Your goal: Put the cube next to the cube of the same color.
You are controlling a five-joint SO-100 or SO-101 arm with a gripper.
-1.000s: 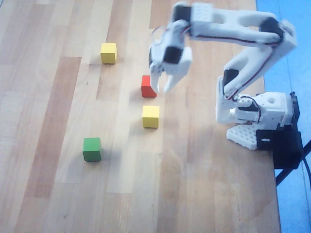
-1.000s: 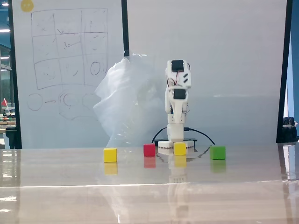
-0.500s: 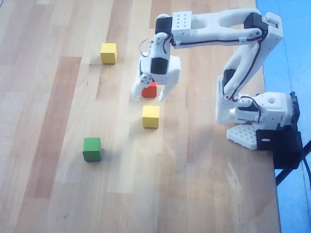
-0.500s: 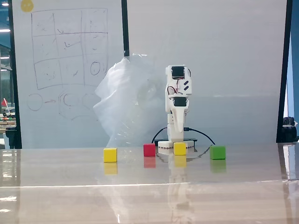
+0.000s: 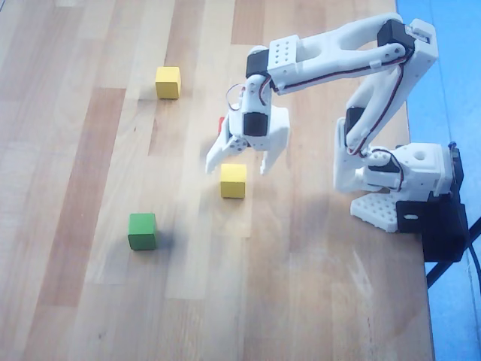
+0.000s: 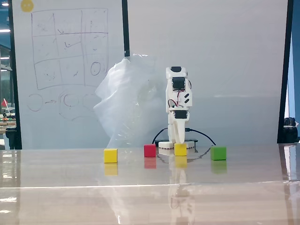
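— Wooden table [image 5: 90, 301], four cubes on it. State the position of the yellow ones.

— Near cube [image 5: 233, 180] sits just below the gripper [image 5: 239, 165] in the overhead view, flat on the boards, nothing gripping it. Far cube [image 5: 167, 82] lies up and to the left, well apart from it. In the fixed view the near cube [image 6: 180, 149] stands directly under the gripper [image 6: 178, 140]; the far cube [image 6: 110, 155] is the leftmost block of the row.

— Gripper condition?

— Spread wide. Overhead, one finger [image 5: 219, 154] points down-left and the other reaches down-right, with clear table between them. It holds nothing. Fingertips sit just above the near cube's top edge; contact cannot be confirmed from either view.

— Other blocks?

— Red cube [image 5: 222, 125] mostly hidden behind the gripper body overhead, only a sliver showing; in the fixed view [image 6: 149, 150] it stands between the two yellow ones. Green cube [image 5: 142, 231] lies lower left overhead, well apart from the rest.

— Arm?

— Arm [image 5: 338, 56] reaches left from its base [image 5: 406, 180] at the table's right edge.
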